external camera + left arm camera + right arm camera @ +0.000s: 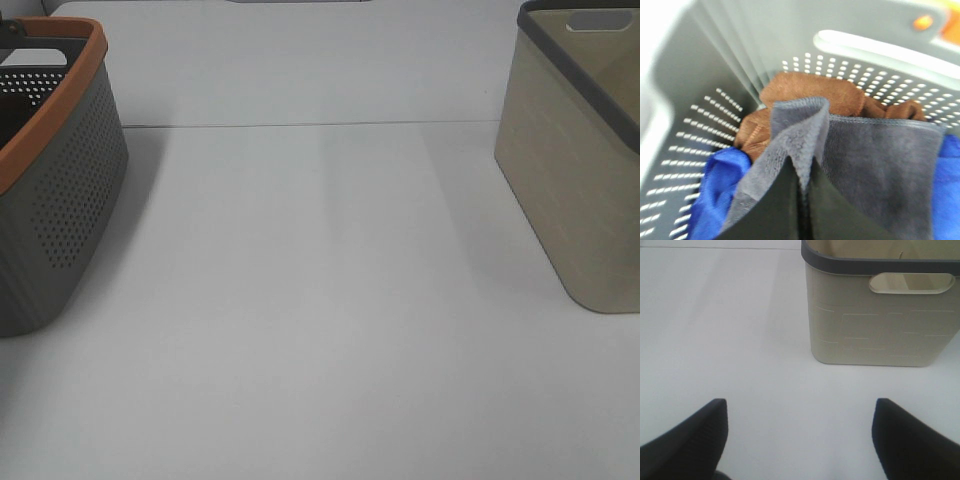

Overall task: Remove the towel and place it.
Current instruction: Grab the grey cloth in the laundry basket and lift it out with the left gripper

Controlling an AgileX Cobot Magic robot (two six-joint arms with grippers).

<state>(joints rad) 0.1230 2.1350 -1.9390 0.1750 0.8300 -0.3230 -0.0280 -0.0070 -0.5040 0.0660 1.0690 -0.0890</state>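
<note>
The left tool [803, 169], inside a grey perforated plastic basket [700, 65], is pinched closed on a raised fold of the dark grey terry towel [875, 160]. A brown plush cloth [815, 92] lies beyond it, with blue fabric [717, 185] on both sides. The right tool [799, 440] hangs wide apart and empty over the smooth white surface [740, 330], a beige embossed bin [865, 330] ahead.

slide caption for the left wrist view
Left gripper pinching the towel in the grey basket, beside a brown cloth and a blue cloth.
</note>
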